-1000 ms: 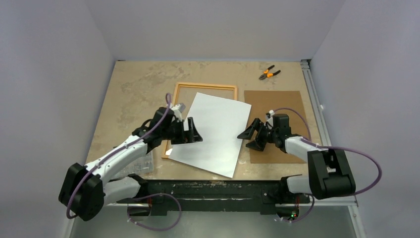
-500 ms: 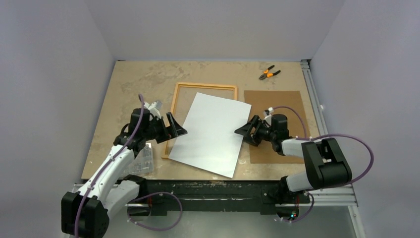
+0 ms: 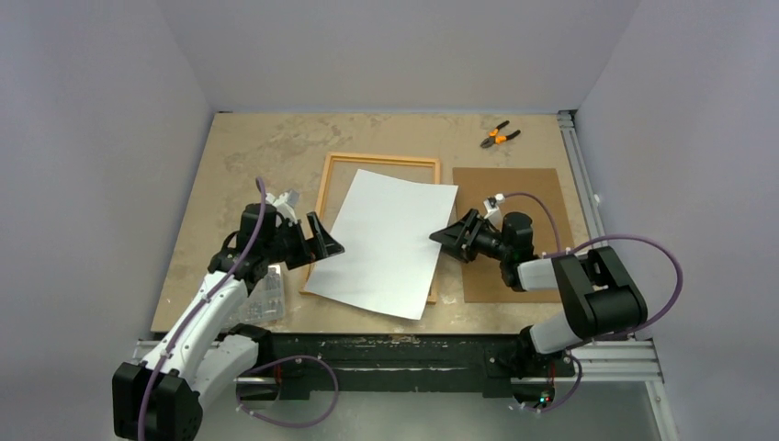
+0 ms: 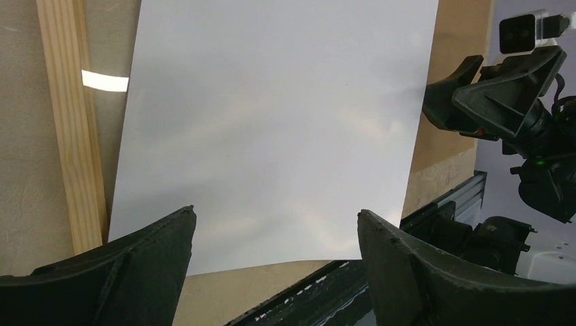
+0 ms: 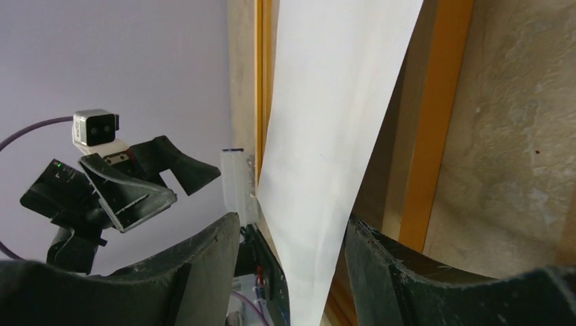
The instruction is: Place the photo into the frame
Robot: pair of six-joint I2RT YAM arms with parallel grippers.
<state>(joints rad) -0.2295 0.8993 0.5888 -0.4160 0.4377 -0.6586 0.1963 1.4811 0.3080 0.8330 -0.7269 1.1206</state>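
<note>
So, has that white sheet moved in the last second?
Yes. The photo slid left, away from the brown board and further over the orange frame.

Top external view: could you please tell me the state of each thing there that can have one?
photo: white side up, lying askew over the frame, not seated in it.
frame: lying flat, partly covered by the photo.
left gripper: open, holding nothing.
right gripper: closing, photo's edge between its jaws.
</note>
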